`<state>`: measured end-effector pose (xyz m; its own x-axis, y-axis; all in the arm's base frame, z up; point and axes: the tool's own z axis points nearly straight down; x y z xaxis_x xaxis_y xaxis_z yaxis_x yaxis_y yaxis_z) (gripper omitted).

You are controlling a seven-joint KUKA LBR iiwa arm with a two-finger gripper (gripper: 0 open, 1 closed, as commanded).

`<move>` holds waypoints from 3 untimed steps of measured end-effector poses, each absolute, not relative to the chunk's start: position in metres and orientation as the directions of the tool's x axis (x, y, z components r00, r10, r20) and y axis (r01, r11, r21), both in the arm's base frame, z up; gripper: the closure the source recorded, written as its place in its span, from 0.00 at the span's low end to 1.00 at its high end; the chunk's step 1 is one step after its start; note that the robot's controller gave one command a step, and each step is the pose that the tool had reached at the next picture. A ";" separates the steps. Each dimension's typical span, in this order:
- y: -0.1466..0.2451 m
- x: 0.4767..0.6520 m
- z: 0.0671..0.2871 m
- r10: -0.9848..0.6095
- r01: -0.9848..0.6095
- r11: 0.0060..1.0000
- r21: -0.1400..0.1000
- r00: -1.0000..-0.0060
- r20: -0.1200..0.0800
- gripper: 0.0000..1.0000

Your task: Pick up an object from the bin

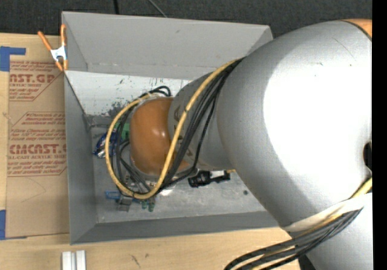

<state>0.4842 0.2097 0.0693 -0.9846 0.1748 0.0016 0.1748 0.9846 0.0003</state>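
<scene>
Your arm [290,130] reaches into the scuffed grey metal bin [81,202], its smooth orange dome cover [148,136] ringed by looped cables [115,166]. The gripper [126,199] sits at the bin's lower left, beside a small blue piece [112,195]; you cannot tell whether it is open or closed. A slim black piece [208,177] lies to the right.

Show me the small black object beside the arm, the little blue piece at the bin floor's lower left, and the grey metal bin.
Small black object [202,178], camera view, its dark middle.
Little blue piece [112,195], camera view, its centre.
Grey metal bin [169,39], camera view, bare far wall.
</scene>
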 end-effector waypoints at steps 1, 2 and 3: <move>0.215 0.499 0.248 0.117 0.117 0.993 0.006 -0.993 -0.008 1.00; 0.233 0.480 0.169 0.275 0.275 0.961 -0.003 -0.961 0.004 1.00; 0.204 0.494 0.175 0.314 0.314 0.950 0.000 -0.950 -0.001 1.00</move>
